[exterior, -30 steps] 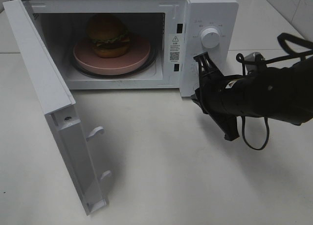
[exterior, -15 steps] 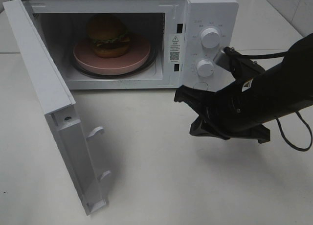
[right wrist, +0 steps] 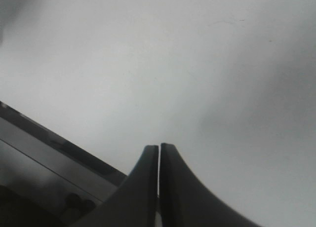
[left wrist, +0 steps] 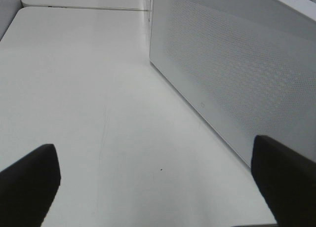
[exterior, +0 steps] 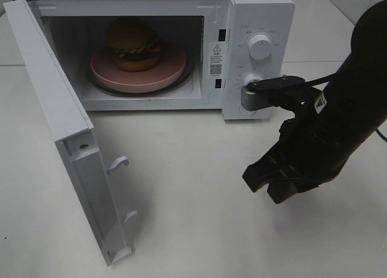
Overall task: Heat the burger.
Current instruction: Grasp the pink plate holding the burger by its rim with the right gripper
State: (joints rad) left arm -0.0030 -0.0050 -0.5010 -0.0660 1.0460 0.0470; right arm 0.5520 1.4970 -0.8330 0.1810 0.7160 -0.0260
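- The burger (exterior: 134, 43) sits on the pink plate (exterior: 172, 69) inside the microwave (exterior: 266, 12). It has not shifted in the last second.
- What changed is my right gripper (exterior: 266, 184). A second ago it was up against the control panel at the lower knob (exterior: 251, 81). It then swung out across the front, and now it has dropped low over the table (exterior: 193, 242), well clear of the panel.
- The door (exterior: 54, 109) stands wide open, just as it did before.
- My reading: loading is done, but heating can't start with the door open. Closing it looks like the step in hand, and the knobs will matter after that.
- Right arm pose: the forearm comes in from the right and slopes downward. The fingers point down and toward the open door side, near the table but not touching it as far as I can see.
- My right hand is clenched on nothing. In the right wrist view the right gripper (right wrist: 159, 155) has its two fingers pressed together with only a hairline between them.
- My left gripper (left wrist: 155, 180) is released, with its fingertips (left wrist: 29, 180) spread wide and nothing between them. It hangs low over the table beside a white perforated panel (left wrist: 222, 74). I cannot tell whether that panel is the door's outer face or a side wall.
- The left arm does not show in the high view.
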